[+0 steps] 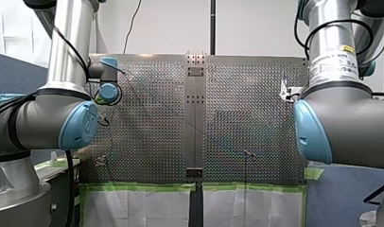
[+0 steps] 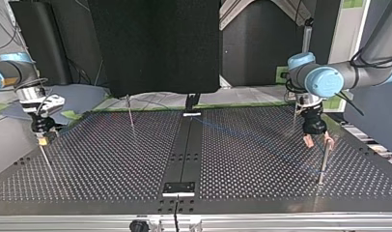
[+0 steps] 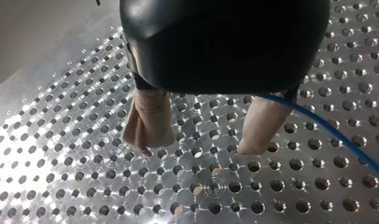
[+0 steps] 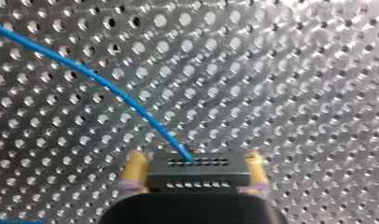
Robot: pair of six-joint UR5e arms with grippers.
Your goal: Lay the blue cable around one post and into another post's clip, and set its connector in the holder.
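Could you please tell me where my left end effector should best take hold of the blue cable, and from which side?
Probably the free run of the blue cable just beside my open left end effector, coming from above and straddling it crosswise: it is thin and runs out sideways over the table. Its connector is clamped in my right end effector.

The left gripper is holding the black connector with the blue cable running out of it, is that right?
No, my right gripper holds the black connector with the blue cable running out of it, as the right wrist view shows. My left gripper is open, nothing between its fingers.
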